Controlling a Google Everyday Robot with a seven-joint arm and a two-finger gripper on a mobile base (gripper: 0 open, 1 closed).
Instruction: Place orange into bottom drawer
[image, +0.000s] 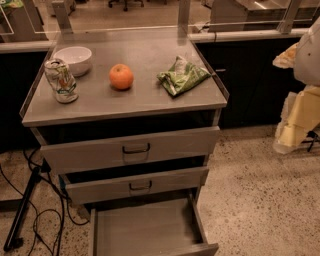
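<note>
The orange sits on the grey cabinet top, near the middle, between a white bowl and a green bag. The bottom drawer is pulled far out, and its flat grey floor is bare. The two upper drawers with dark bar handles are slightly ajar. My gripper is in view. A white and yellow shape at the right edge is part of it, well away from the orange.
A white bowl and a crushed can stand at the top's left. A crumpled green bag lies at its right. Black cables and a dark pole lie on the speckled floor to the left.
</note>
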